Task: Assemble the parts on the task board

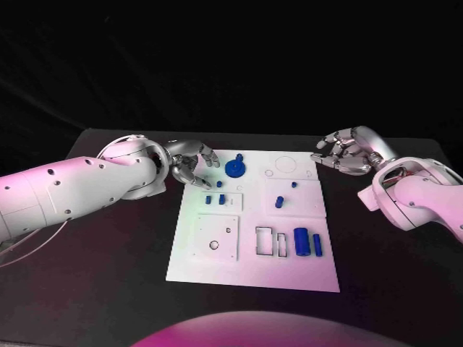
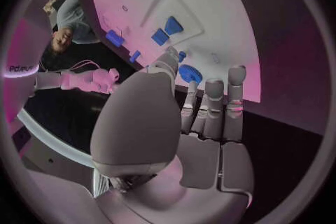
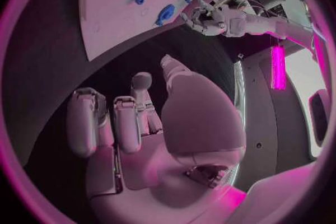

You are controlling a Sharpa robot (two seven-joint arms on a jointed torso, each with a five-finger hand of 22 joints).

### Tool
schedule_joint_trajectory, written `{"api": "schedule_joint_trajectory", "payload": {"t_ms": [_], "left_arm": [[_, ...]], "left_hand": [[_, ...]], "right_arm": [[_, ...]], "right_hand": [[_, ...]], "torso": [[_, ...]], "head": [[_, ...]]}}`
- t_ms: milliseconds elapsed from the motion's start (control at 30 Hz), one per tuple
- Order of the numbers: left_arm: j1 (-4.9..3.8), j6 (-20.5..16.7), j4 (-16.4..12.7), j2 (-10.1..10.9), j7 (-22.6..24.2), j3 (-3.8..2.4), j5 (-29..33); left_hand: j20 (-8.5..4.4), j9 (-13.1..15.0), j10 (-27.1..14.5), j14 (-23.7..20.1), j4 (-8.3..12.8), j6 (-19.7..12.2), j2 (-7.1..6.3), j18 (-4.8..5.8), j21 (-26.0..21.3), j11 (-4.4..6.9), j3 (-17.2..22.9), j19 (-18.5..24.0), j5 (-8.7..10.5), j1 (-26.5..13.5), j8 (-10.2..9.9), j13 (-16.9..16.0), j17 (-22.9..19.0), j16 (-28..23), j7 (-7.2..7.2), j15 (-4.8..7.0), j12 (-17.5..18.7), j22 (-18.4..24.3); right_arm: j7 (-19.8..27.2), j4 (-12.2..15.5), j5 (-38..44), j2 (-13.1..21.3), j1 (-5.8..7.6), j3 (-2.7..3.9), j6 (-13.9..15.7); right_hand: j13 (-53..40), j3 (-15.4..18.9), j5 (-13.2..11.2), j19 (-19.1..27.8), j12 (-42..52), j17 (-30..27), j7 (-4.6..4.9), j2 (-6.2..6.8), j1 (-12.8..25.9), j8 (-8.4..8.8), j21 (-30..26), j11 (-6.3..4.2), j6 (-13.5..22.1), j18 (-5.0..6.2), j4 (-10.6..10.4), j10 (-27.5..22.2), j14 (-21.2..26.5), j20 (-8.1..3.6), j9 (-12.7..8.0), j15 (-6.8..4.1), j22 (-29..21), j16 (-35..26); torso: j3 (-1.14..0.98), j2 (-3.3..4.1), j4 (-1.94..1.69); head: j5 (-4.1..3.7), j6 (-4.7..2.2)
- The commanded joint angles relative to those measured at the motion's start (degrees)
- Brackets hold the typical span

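The white task board [image 1: 255, 253] lies mid-table. At its far end a blue round toothed part [image 1: 236, 170] sits, two small blue parts [image 1: 215, 199] lie below it, another small one [image 1: 280, 202] stands mid-board, and two blue cylinders [image 1: 309, 243] lie near the right edge. My left hand [image 1: 193, 163] hovers over the far left corner, fingers apart and empty, their tips close to the toothed part [image 2: 189, 74]. My right hand [image 1: 346, 153] hangs off the far right corner, loosely curled, holding nothing. In its wrist view the right hand [image 3: 140, 123] faces the board [image 3: 119, 17].
Black table [image 1: 106, 275] surrounds the board on all sides. Rectangular slots [image 1: 270, 241] and a raised white square plate [image 1: 217, 237] occupy the near half of the board. My left forearm [image 1: 75, 191] stretches across the table's left side.
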State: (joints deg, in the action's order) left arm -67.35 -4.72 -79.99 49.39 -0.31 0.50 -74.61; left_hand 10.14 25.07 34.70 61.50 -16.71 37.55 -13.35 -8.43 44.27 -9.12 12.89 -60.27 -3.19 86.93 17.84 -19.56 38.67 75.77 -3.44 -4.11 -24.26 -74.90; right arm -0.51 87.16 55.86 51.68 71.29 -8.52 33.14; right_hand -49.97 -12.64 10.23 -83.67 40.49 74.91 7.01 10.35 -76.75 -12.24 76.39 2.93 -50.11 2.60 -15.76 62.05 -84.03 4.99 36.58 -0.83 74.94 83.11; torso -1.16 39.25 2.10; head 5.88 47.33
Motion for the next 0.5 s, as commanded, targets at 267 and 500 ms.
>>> {"api": "schedule_joint_trajectory", "payload": {"t_ms": [267,500], "left_arm": [[-0.21,-3.3,-2.4,4.4,14.6,-0.55,46.8],[-0.17,-4.3,-6.2,7.0,19.3,-0.5,61.4]], "left_hand": [[-0.78,-2.3,12.3,-6.1,4.5,6.6,-0.69,-1.84,-13.0,1.98,17.2,6.5,-2.63,-2.5,2.2,2.6,-11.2,-10.3,-6.07,0.88,-6.3,0.6],[-0.37,-2.5,14.0,-7.4,6.6,7.5,-0.13,-1.94,-18.2,2.04,17.0,7.4,-3.05,-7.7,3.0,3.3,-12.9,-13.6,-5.88,0.66,-7.7,3.9]], "right_arm": [[-4.7,0.1,18.9,-1.1,-0.04,0.02,-15.0],[-8.9,0.2,32.8,-2.9,-0.04,0.01,-20.8]], "right_hand": [[22.1,-11.8,1.8,1.4,-25.7,1.8,1.99,4.86,-4.9,2.97,-3.4,2.61,-2.1,0.84,2.5,-5.3,-1.9,1.89,-4.1,1.84,10.3,-2.3],[26.4,-13.3,0.3,0.9,-29.3,2.2,1.82,5.4,-4.0,3.25,-2.5,2.74,-3.7,0.75,4.7,-5.3,-2.2,2.09,-5.5,1.96,10.6,-1.7]], "torso": [[-0.01,0.05,0.17],[0.07,0.05,0.03]], "head": [[-1.2,-0.72],[-2.42,-1.43]]}}
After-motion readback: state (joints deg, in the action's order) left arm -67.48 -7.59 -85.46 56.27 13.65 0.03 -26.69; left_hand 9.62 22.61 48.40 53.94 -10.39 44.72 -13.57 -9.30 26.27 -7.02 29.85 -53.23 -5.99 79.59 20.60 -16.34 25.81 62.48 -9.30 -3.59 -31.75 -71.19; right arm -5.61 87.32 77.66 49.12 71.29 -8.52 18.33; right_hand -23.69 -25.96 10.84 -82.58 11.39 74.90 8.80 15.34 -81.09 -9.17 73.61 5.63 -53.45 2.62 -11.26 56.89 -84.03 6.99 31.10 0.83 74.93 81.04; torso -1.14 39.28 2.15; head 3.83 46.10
